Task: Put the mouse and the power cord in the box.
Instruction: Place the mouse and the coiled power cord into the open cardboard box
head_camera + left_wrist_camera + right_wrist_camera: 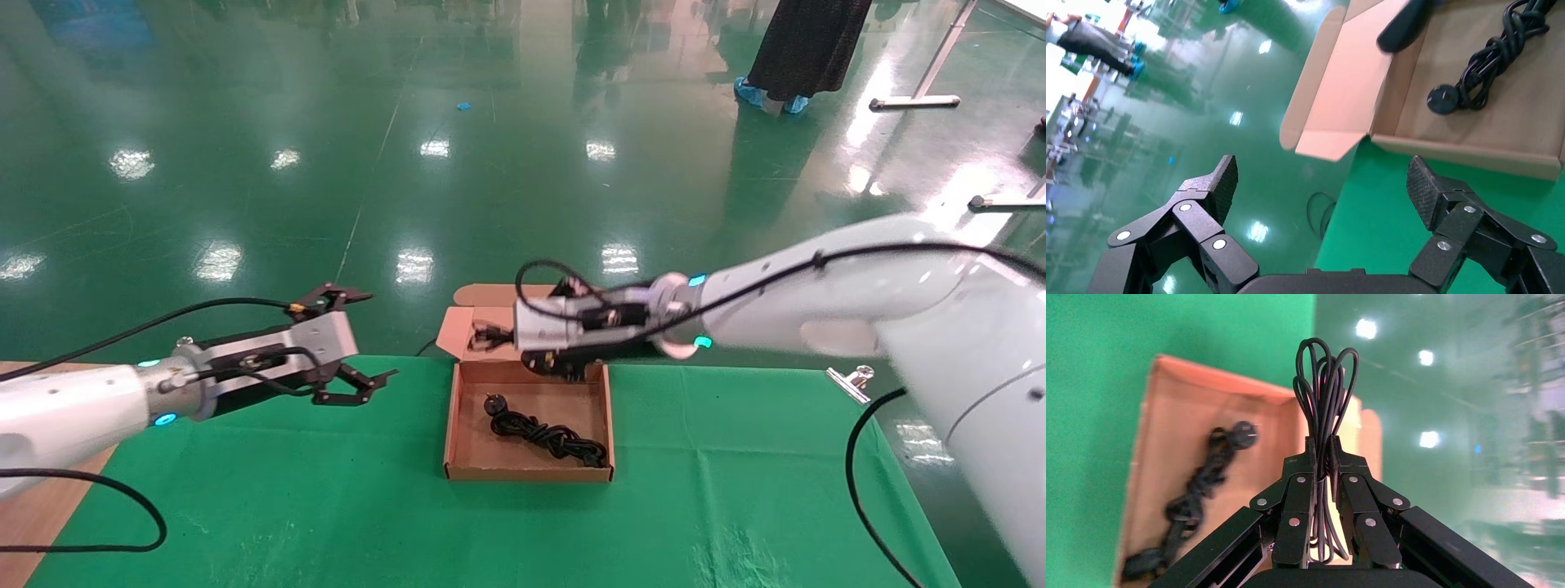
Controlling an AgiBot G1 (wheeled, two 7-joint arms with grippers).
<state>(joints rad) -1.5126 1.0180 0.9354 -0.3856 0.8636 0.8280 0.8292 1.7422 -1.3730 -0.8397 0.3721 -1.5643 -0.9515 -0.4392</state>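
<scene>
The power cord (546, 434) lies inside the box (458, 425) at frame centre. Above its far edge, the right gripper (1323, 456) pinches the mouse (564, 359) cable loops; the head and right wrist views show this grip. The left gripper (1321, 184) hangs wide open, holding nothing, at left.

The box (528, 473) is matt corrugated cardboard. The cord (546, 435) in it looks like dull black rubber. The table cloth (735, 490) is matt green fabric, slightly creased. The floor (490, 163) is glossy green. The arms' (817, 302) shells are smooth white plastic.
</scene>
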